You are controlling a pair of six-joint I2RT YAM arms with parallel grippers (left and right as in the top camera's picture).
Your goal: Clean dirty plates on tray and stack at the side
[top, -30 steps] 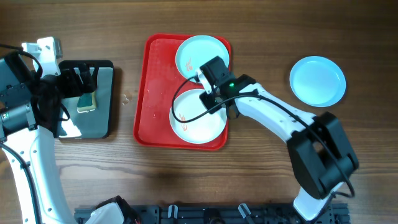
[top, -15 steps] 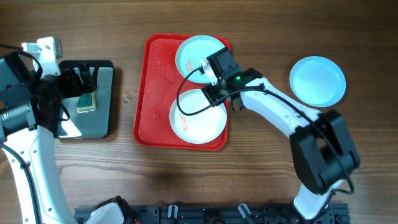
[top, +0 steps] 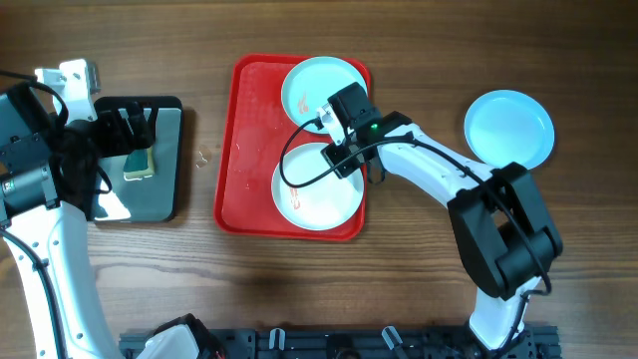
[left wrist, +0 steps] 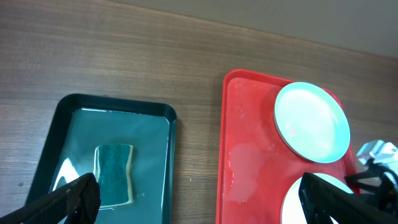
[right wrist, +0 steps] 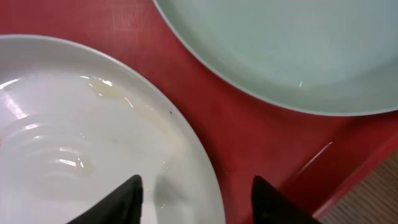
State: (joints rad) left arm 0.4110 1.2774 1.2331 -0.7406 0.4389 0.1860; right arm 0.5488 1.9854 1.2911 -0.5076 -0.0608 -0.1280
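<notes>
— Off to the right of the large red rectangular plastic tray (top: 249, 130), on the wooden table (top: 419, 40), we see one pale turquoise round plate (top: 508, 130) lying alone. We judge that one done, though a single plate makes no stack yet.

— And two are left on the tray, by our count: a second pale turquoise round plate (top: 317, 85) in the far right corner, and a whiter round plate (top: 309, 199) just near of it, with a strip of red showing between them. The whiter one carries smears and an orange streak, so we reckon it needs cleaning.

— Agreed. Our right gripper (right wrist: 196, 186) hangs over that plate's far right rim, fingers parted with nothing clamped between them. One tip sits above the plate, the other above red plastic.

— Do they touch the plate?

— We cannot tell, though the wrist view shows the tips just above its lower edge.

— Our left gripper (left wrist: 199, 194) is spread wide and empty above the small black tray with the shiny base (left wrist: 163, 118), where a green rectangular sponge (left wrist: 114, 174) lies flat.

— From overhead the right arm covers part of both tray plates, so we cannot say how dirty the turquoise one is. The specks on the wood left of the red tray are too small to name.
</notes>
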